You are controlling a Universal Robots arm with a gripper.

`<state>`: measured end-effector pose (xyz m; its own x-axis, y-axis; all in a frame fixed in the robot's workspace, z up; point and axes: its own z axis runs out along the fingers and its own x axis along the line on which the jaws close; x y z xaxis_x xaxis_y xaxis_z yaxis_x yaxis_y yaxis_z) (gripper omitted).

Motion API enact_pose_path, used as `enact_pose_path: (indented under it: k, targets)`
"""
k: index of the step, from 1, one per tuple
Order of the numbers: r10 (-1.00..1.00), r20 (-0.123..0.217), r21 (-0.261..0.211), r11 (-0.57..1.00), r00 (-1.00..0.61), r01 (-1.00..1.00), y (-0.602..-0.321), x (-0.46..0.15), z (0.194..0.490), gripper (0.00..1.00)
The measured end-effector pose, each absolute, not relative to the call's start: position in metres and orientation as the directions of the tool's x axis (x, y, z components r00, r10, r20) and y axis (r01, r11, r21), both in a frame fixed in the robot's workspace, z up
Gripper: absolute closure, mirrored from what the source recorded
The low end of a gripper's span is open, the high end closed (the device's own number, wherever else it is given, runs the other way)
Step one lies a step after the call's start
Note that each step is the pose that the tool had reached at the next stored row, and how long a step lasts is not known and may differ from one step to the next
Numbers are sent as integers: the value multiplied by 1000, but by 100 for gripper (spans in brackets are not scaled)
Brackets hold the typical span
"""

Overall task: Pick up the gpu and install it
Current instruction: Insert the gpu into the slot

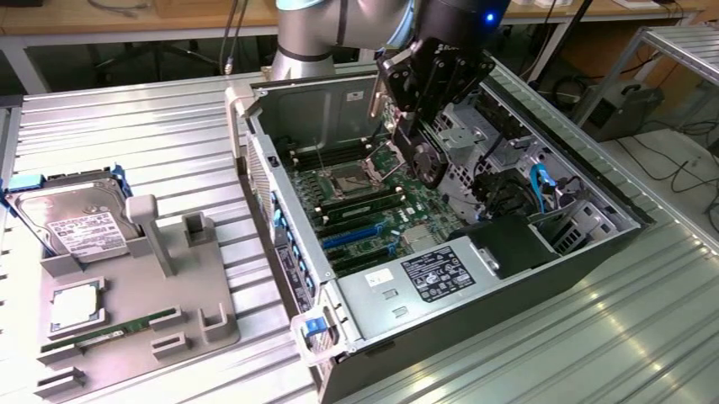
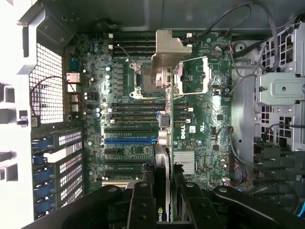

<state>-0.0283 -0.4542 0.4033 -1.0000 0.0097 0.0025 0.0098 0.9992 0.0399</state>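
Ribbed metal table (image 1: pixel 146 126), open case (image 1: pixel 320 101) (benches (image 1: pixel 90 23) behind), fingers (image 2: pixel 143 205) clamping gpu (image 2: pixel 162 152)

This looks like a robotics lab or workshop. An industrial robot arm (image 1: pixel 306 38) stands over an opened desktop computer case (image 1: pixel 337 109) on a ribbed metal table (image 1: pixel 135 126). A grey parts fixture (image 1: pixel 124 328) holds a hard drive (image 1: pixel 73 223). Wooden workbenches (image 1: pixel 113 18) and loose cables (image 1: pixel 674 164) sit beyond.

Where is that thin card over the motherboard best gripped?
Along its upper edge, from above, pinching both flat faces. The gpu stands on edge, thin and broad; the gripper holds it so, its lower edge free toward the motherboard.
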Motion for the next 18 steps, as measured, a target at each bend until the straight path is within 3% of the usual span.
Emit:
enact_pose_path:
  k: [9, 18]
  targets:
    - [9, 2, 40, 999, -1000, 9, -454, -28, 403, 74]
    - [-202, 0, 40, 979, -979, -202, -454, -28, 401, 74]
